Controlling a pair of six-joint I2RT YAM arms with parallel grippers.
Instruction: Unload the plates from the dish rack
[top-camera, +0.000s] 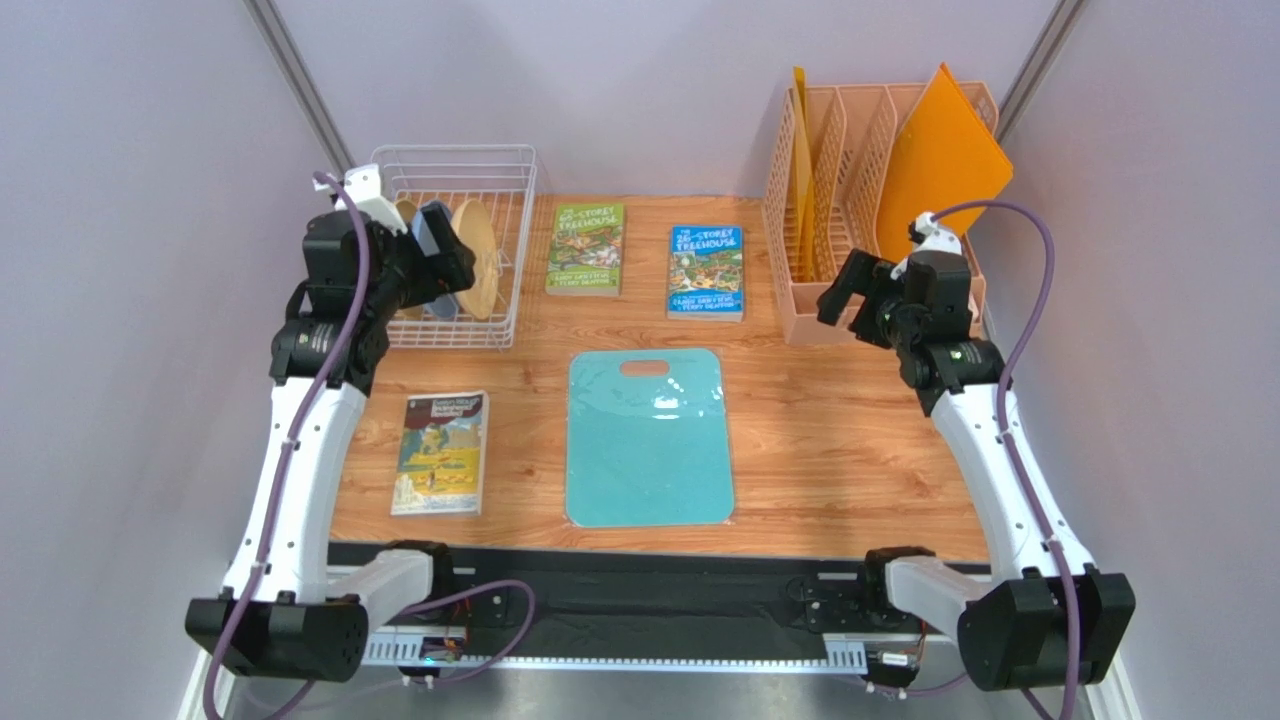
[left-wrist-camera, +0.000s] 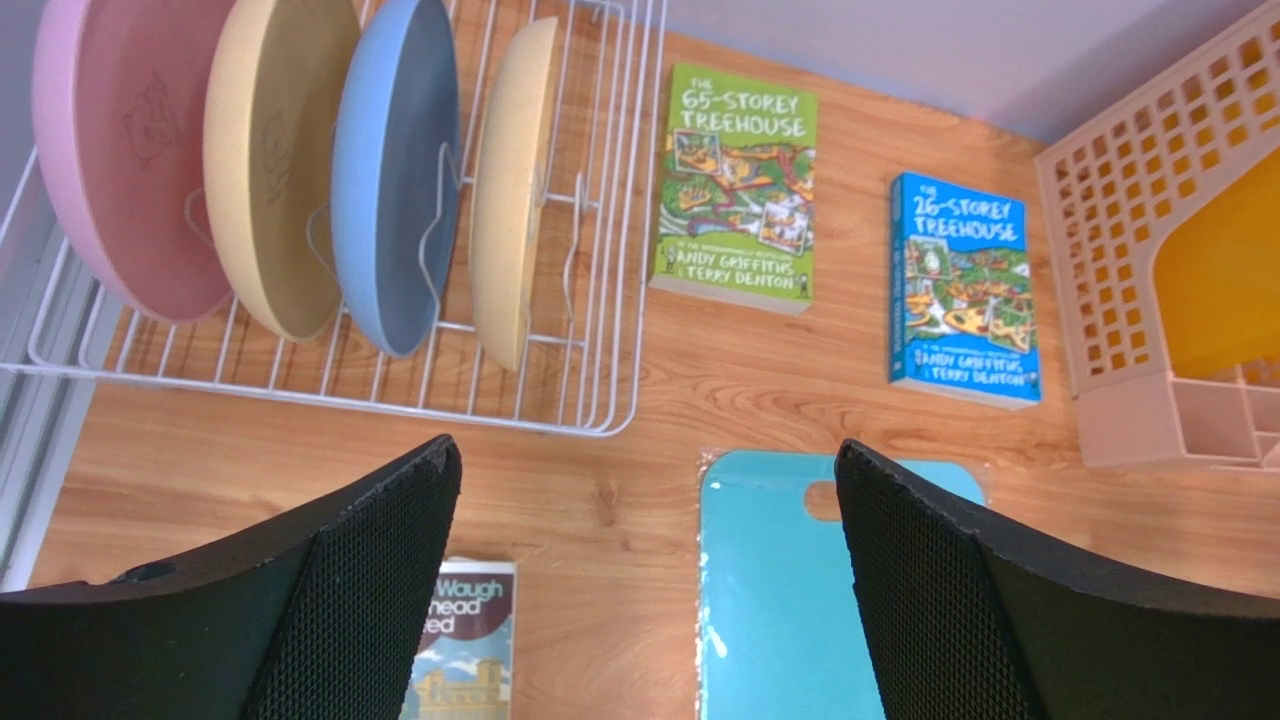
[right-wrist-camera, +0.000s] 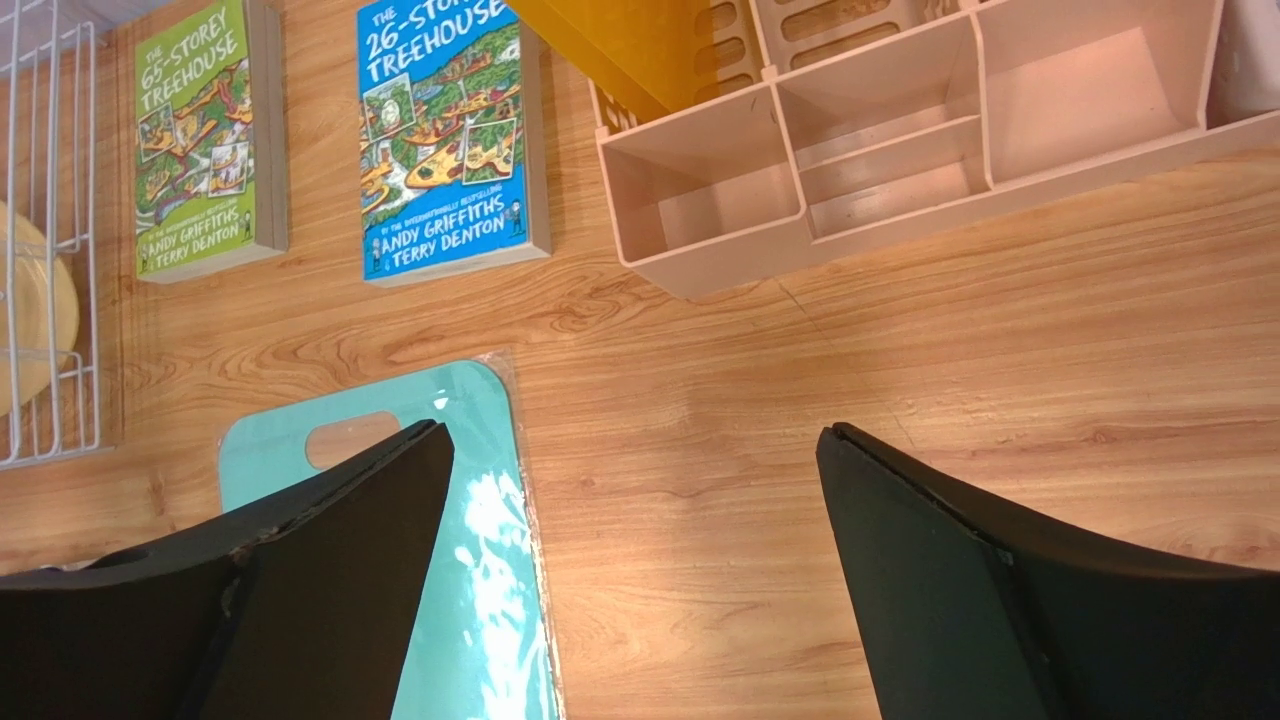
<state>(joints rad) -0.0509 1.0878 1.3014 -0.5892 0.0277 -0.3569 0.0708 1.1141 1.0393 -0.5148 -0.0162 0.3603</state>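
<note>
Ahead of the left fingers (left-wrist-camera: 346, 600): four plates (left-wrist-camera: 394, 165) in one dish rack (left-wrist-camera: 598, 270). On the worktop (left-wrist-camera: 631, 495): three books (top-camera: 585, 248), one teal cutting board (left-wrist-camera: 774, 600), one peach file organizer (left-wrist-camera: 1120, 255).

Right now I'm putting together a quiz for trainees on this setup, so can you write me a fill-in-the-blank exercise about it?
The dish rack holds ____ plates, all standing on edge. The plate farthest from the green book is ____. The green book lies between the dish rack and a second book, coloured ____. The left fingers are ____, holding nothing.
Missing words: four; pink; blue; open.
</note>
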